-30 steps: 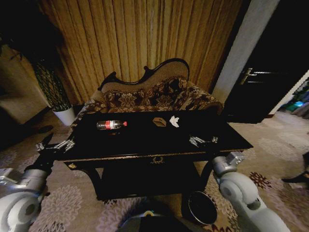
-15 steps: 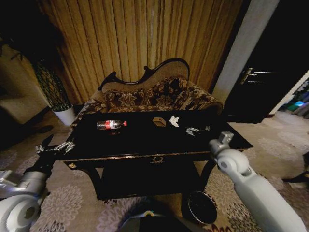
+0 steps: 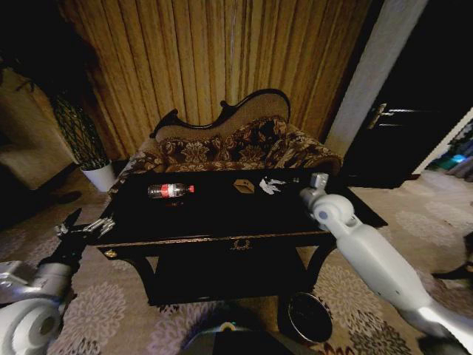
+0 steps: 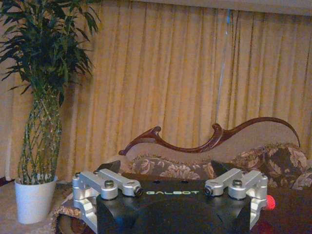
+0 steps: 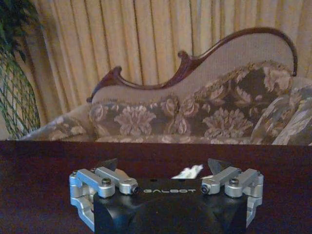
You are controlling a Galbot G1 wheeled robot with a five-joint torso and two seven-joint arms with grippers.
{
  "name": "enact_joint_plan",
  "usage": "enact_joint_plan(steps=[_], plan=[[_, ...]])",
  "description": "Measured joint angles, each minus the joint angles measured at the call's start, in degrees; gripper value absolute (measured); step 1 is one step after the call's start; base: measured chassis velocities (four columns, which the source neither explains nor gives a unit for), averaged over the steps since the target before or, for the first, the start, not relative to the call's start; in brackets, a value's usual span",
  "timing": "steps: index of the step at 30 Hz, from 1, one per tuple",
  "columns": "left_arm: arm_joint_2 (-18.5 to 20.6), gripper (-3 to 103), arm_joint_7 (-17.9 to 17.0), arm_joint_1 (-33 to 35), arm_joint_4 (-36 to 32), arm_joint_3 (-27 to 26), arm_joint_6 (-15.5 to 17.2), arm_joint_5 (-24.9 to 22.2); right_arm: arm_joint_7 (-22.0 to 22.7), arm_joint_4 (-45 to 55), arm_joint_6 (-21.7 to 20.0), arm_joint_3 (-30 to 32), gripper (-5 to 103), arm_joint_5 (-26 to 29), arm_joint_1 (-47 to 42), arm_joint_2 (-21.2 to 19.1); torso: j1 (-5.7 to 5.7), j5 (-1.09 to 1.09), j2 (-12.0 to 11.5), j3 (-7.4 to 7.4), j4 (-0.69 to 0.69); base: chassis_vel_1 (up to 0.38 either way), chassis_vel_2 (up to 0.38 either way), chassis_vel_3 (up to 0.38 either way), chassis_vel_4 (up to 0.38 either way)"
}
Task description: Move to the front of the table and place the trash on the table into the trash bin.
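The trash bin waits on the carpet below the table's front edge, within the right arm's reach. Over the glossy black top the right gripper, fingers spread, lines up on the white scrap; the left gripper hovers open at the left corner. Beyond lie the brown box and bottle, then sofa and curtains.

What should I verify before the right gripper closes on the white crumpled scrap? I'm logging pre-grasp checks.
1. Right gripper open: ok, fingers spread wide.
2. White crumpled scrap between the fingers: ok in the right wrist view; depth cannot tell.
3. Small brown box-like piece outside the grasp: ok, it lies beside the scrap.
4. Clear plastic bottle with red label out of the way: ok, farther left on the glossy black table.
5. Dark round trash bin reachable: ok, on the floor by the table.
6. Left gripper clear: ok, at the table's left corner.
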Motion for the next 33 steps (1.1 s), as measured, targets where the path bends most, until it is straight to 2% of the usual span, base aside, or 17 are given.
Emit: enact_joint_plan(steps=[5,6,8,12,18,33], plan=[[-0.2,100,-0.1,0.0,0.2,0.0,0.0,0.0,8.3,-3.1,-2.5,-6.3,100,1.8,6.4,4.2,0.00,-0.01,0.0,-0.01,0.01,0.000,0.000,0.000,0.000],[-0.2,100,-0.1,0.0,0.2,0.0,0.0,0.0,8.3,-3.1,-2.5,-6.3,100,1.8,6.4,4.2,0.00,-0.01,0.0,-0.01,0.01,0.000,0.000,0.000,0.000],[-0.2,100,-0.1,0.0,0.1,0.1,0.0,0.0,12.1,-4.6,-3.4,-8.3,100,2.4,8.4,6.0,0.00,-0.01,0.0,0.00,0.00,0.000,0.000,0.000,0.000],[-0.3,100,-0.2,0.1,0.1,-0.1,0.0,0.0,14.9,-6.4,-4.1,-9.7,100,2.6,10.0,7.5,0.00,0.00,0.0,-0.01,0.00,0.000,0.000,0.000,0.000],[-0.2,100,-0.2,0.1,0.0,-0.4,0.0,-0.1,16.4,-9.0,-4.5,-10.3,100,2.3,10.8,8.3,0.00,0.00,0.0,-0.01,-0.01,0.000,0.000,0.000,0.000],[-0.1,100,-0.2,0.2,0.0,-0.5,-0.2,-0.3,15.9,-13.4,-4.2,-9.7,100,0.2,9.9,8.1,0.00,0.01,0.0,-0.01,-0.01,0.000,0.000,0.000,0.000]])
